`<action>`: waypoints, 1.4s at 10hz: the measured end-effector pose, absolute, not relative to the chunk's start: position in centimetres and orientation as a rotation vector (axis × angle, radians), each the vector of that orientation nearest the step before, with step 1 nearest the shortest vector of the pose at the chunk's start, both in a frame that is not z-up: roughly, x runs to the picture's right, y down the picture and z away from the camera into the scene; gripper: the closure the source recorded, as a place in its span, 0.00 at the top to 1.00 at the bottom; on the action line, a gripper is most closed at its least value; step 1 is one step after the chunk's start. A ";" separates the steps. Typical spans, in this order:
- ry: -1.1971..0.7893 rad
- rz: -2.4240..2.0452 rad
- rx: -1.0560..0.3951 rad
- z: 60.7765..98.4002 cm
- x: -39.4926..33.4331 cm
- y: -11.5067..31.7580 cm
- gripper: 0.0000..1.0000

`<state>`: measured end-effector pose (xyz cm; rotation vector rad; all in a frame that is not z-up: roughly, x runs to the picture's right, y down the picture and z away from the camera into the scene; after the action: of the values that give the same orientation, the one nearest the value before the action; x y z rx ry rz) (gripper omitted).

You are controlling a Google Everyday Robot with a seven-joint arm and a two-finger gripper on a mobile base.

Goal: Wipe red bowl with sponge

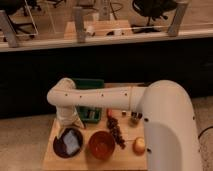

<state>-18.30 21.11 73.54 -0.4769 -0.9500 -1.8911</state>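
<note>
The red bowl stands upright near the front middle of the wooden table. The pale grey-blue sponge lies on the dark maroon plate, just left of the bowl. My white arm reaches in from the right, bends at the elbow on the left and points down. The gripper hangs at its end, just above the back of the plate and the sponge, and left of and behind the bowl.
A green basket stands at the back of the table, partly behind my arm. A dark cluster like grapes lies right of the bowl. A yellow-orange round fruit lies at the front right. Small items sit behind it.
</note>
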 end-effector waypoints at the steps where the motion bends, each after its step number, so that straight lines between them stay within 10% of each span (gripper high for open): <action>1: -0.952 -1.887 -0.476 73.5 -18.3 21.2 0.80; 5: -0.957 -1.875 -0.476 73.4 -18.1 21.5 0.57; 14: -0.945 -1.867 -0.477 74.4 -18.3 22.7 0.57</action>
<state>-18.27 22.69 74.40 -0.4773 -0.9452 -1.8673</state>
